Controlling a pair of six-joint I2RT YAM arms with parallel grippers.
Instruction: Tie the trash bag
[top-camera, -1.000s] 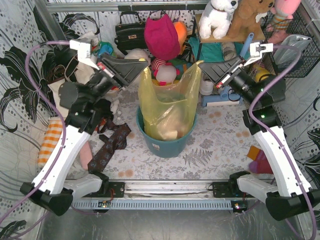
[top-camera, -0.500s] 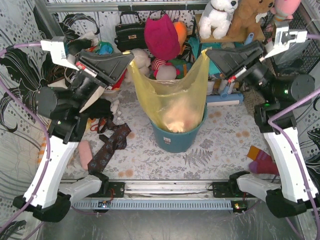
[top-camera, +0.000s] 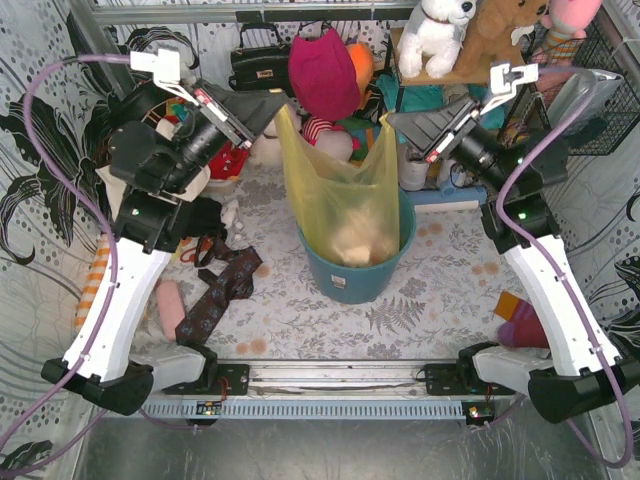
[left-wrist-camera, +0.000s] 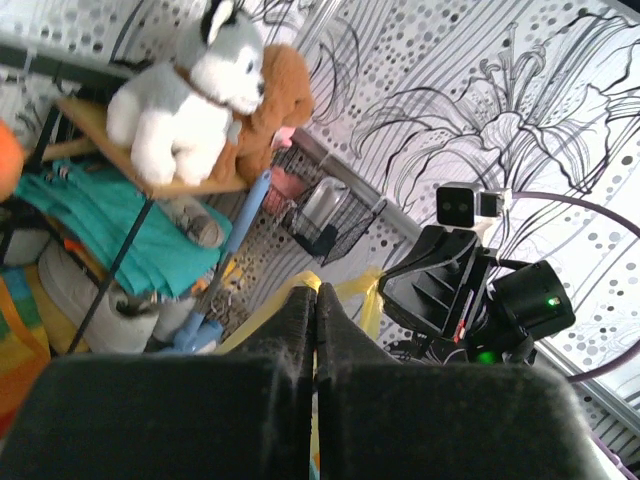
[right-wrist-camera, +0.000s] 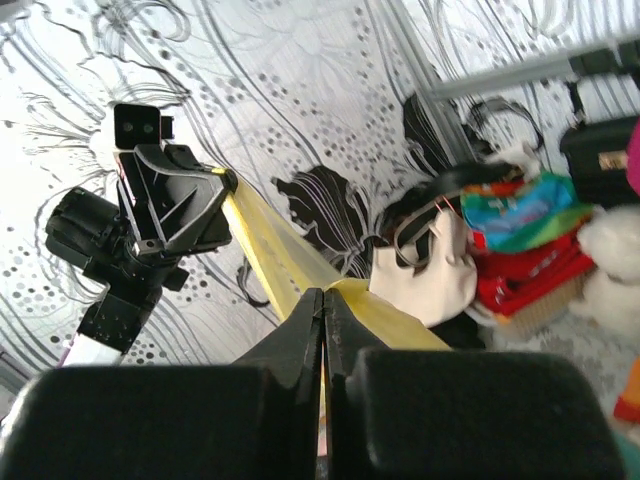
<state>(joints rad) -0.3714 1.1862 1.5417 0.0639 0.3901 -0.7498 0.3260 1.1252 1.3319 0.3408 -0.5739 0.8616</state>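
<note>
The yellow trash bag (top-camera: 338, 195) stands upright in the round teal bin (top-camera: 348, 285), with pale crumpled paper showing through its lower part. My left gripper (top-camera: 283, 105) is shut on the bag's top left corner. My right gripper (top-camera: 390, 118) is shut on the top right corner. In the left wrist view the closed fingertips (left-wrist-camera: 315, 296) pinch a yellow strip of bag (left-wrist-camera: 258, 308), which runs across to the right gripper (left-wrist-camera: 440, 290). In the right wrist view the closed tips (right-wrist-camera: 323, 297) hold the yellow film (right-wrist-camera: 268, 248), stretched taut toward the left gripper (right-wrist-camera: 172, 205).
Clutter lines the back: a black handbag (top-camera: 260, 65), a magenta plush (top-camera: 322, 70), a white plush dog (top-camera: 437, 35) on a shelf and a wire basket (top-camera: 590, 95). A cream tote (right-wrist-camera: 435, 265) lies at the left. Patterned dark cloth (top-camera: 215, 290) lies left of the bin.
Half a second ago the bag's mouth was stretched wide between the raised grippers. Both grippers have since moved inward toward each other, so the mouth is narrower now.
</note>
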